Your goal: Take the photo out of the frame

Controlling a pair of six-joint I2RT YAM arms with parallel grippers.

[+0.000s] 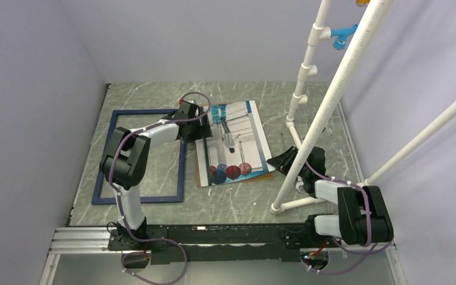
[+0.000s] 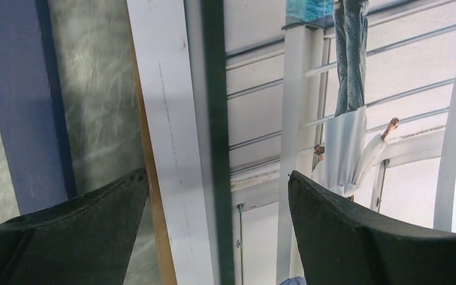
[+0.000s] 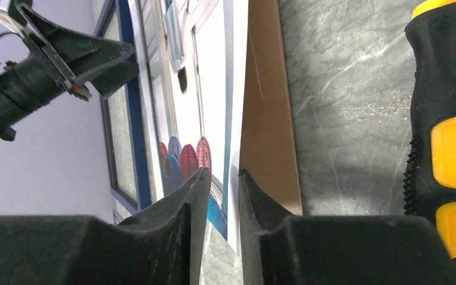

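Photo lies face up just beside frame.

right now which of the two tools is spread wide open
The left tool, over the photo's left edge: its fingers stand far apart. The right tool, at the photo's right edge, shows only a narrow gap.

No words, numbers or signs can be read in any view. The photo shows only its picture, with no letters on it. The black and yellow handle has no writing that shows. In the right wrist view there is a tiny red spot on the left gripper. It may be a label, but it is too small to read.
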